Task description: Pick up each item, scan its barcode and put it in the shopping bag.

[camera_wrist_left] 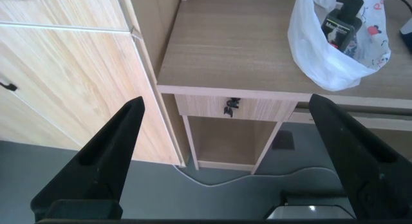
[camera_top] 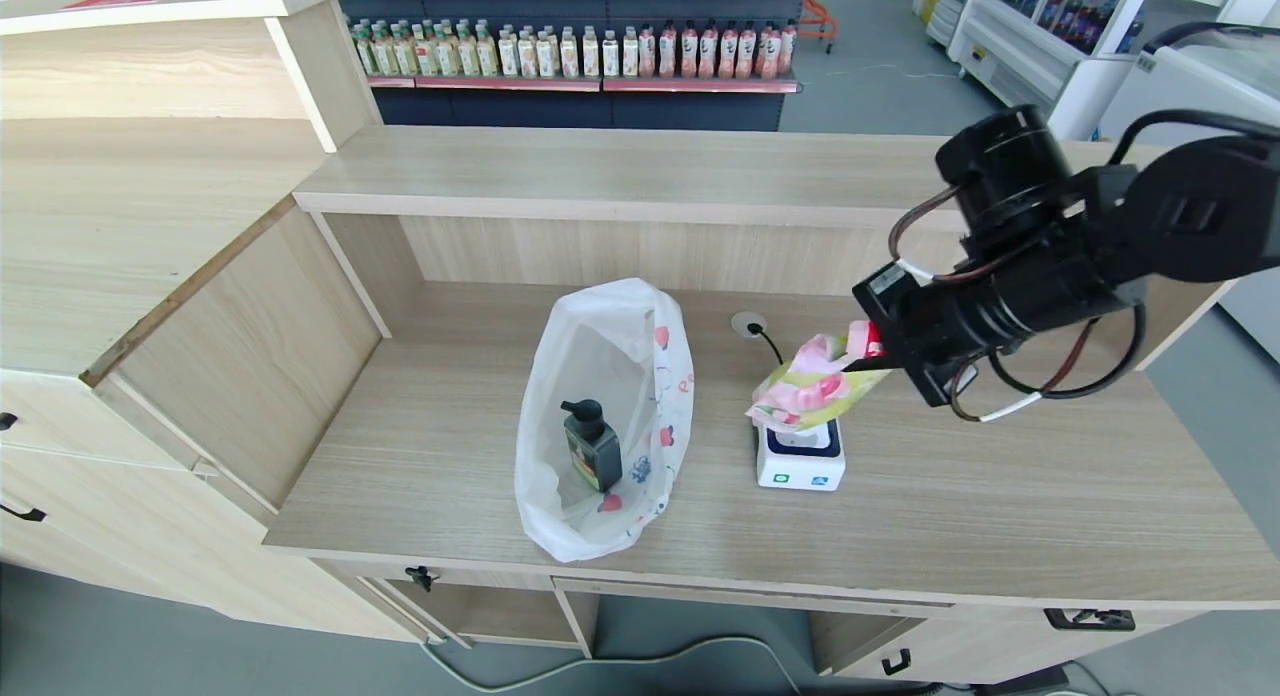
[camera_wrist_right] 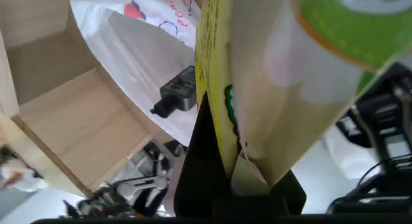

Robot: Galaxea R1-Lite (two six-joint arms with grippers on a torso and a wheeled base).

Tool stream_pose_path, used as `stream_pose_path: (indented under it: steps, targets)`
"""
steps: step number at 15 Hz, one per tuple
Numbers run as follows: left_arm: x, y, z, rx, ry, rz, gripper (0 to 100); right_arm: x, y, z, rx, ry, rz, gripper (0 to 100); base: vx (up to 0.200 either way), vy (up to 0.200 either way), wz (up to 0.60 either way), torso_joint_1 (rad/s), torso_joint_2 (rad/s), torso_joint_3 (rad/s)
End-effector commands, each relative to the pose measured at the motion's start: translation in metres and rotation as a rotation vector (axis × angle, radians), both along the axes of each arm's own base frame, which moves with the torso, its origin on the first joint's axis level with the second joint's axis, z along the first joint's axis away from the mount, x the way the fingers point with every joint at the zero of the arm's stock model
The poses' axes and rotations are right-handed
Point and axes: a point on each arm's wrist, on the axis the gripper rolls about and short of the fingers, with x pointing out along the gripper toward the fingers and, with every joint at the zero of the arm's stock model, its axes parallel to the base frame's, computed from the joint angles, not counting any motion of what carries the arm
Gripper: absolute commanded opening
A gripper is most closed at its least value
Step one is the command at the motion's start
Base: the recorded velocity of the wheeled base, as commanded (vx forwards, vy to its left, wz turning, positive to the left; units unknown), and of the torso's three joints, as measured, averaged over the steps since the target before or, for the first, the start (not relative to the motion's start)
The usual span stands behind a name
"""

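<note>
The snack packet, a soft pouch printed in pink, green and yellow, hangs clamped by one end in the right end effector, whose fingers are closed on it. Directly beneath the packet stands the white scanner on the bench, so the step in hand looks like the barcode scan. I cannot tell whether the code faces the scanner window. Once it reads, the next move calls for carrying the packet toward the robot's left, over the mouth of the shopping bag, which lies open near that end effector at bench level, and then letting go above the opening rather than on its floppy rim. The left end effector hangs with its fingers wide apart, empty, low in front of the bench edge. By count: one packet, one scanner, one bag, and one dark pump bottle already standing inside the bag.
</note>
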Motion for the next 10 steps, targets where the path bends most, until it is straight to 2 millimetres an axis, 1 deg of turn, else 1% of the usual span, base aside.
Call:
stream_pose_path:
  steps: [1, 2, 3, 4, 7, 8, 10]
  targets:
    - [0.000, 0.000, 0.000, 0.000, 0.000, 0.001, 100, -0.063, -0.028, 0.047, -0.182, -0.252, 0.147, 0, 0.000, 0.000, 0.00, 0.000, 0.00, 0.000]
    - [0.000, 0.000, 0.000, 0.000, 0.000, 0.001, 100, -0.076, -0.040, 0.045, -0.340, -0.316, 0.250, 0, 0.000, 0.000, 0.00, 0.000, 0.00, 0.000]
    - [0.000, 0.000, 0.000, 0.000, 0.000, 0.001, 100, -0.089, -0.060, 0.030, -0.596, -0.387, 0.404, 0, 0.000, 0.000, 0.00, 0.000, 0.00, 0.000]
    - [0.000, 0.000, 0.000, -0.001, 0.000, 0.001, 100, -0.093, -0.072, 0.018, -0.739, -0.420, 0.476, 0, 0.000, 0.000, 0.00, 0.000, 0.00, 0.000]
    - [0.000, 0.000, 0.000, -0.003, -0.002, 0.001, 100, -0.086, -0.097, -0.003, -1.005, -0.506, 0.562, 0, 0.000, 0.000, 0.00, 0.000, 0.00, 0.000]
    - [0.000, 0.000, 0.000, -0.003, 0.000, 0.001, 100, -0.084, -0.099, -0.005, -1.030, -0.524, 0.565, 0, 0.000, 0.000, 0.00, 0.000, 0.00, 0.000]
    - [0.000, 0.000, 0.000, -0.003, 0.000, 0.001, 100, -0.085, -0.098, -0.005, -1.027, -0.533, 0.566, 0, 0.000, 0.000, 0.00, 0.000, 0.00, 0.000]
